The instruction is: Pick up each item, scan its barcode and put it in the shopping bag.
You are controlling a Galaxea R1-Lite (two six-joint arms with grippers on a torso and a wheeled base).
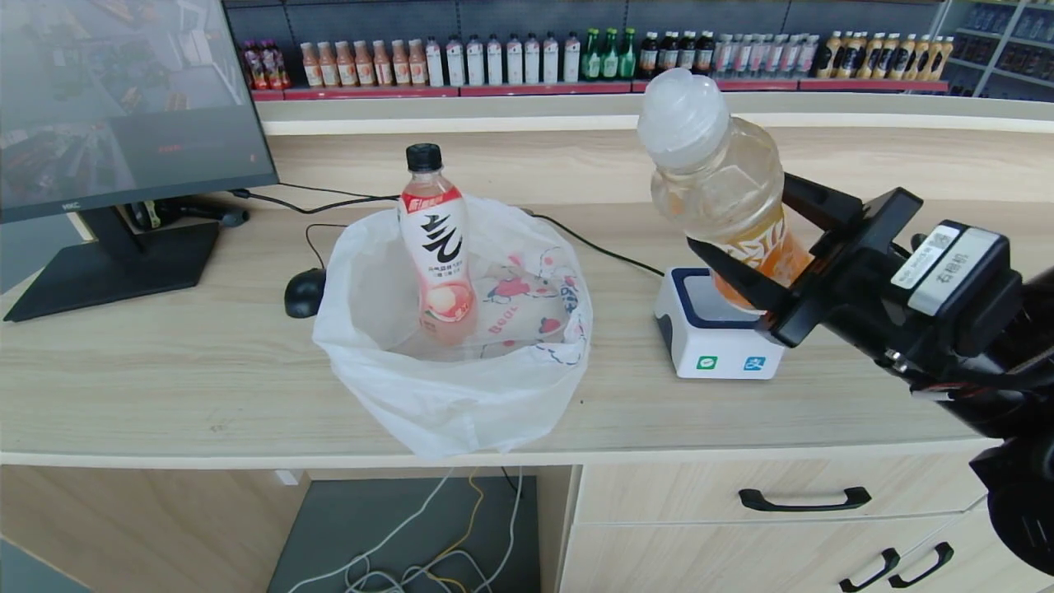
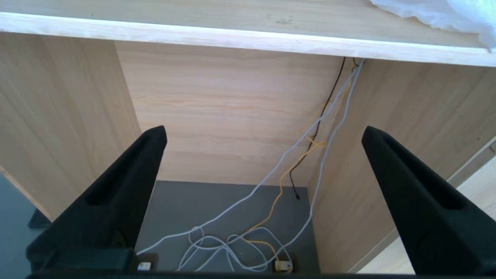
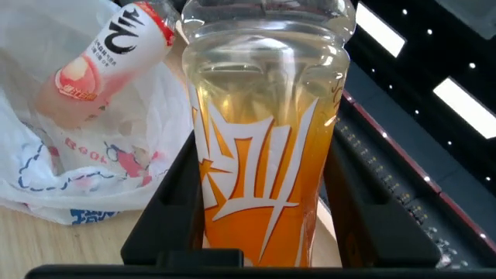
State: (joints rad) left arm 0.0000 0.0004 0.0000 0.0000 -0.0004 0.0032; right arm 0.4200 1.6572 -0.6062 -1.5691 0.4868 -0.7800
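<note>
My right gripper (image 1: 762,284) is shut on an orange drink bottle (image 1: 725,193) with a white cap, tilted left and held just above the white and blue barcode scanner (image 1: 712,333). In the right wrist view the orange drink bottle (image 3: 263,155) sits between the black fingers (image 3: 167,213). A white shopping bag (image 1: 453,329) stands open in the middle of the counter. Inside it a pink peach drink bottle (image 1: 436,247) with a black cap stands upright; that pink bottle (image 3: 105,58) and the shopping bag (image 3: 70,163) also show in the right wrist view. My left gripper (image 2: 263,201) hangs open below the counter edge.
A monitor (image 1: 123,99) on a black stand occupies the counter's far left, with a black mouse (image 1: 305,292) and cables beside the bag. Drawers with black handles (image 1: 803,498) lie under the counter on the right. Loose cables (image 2: 256,232) lie in the open bay underneath.
</note>
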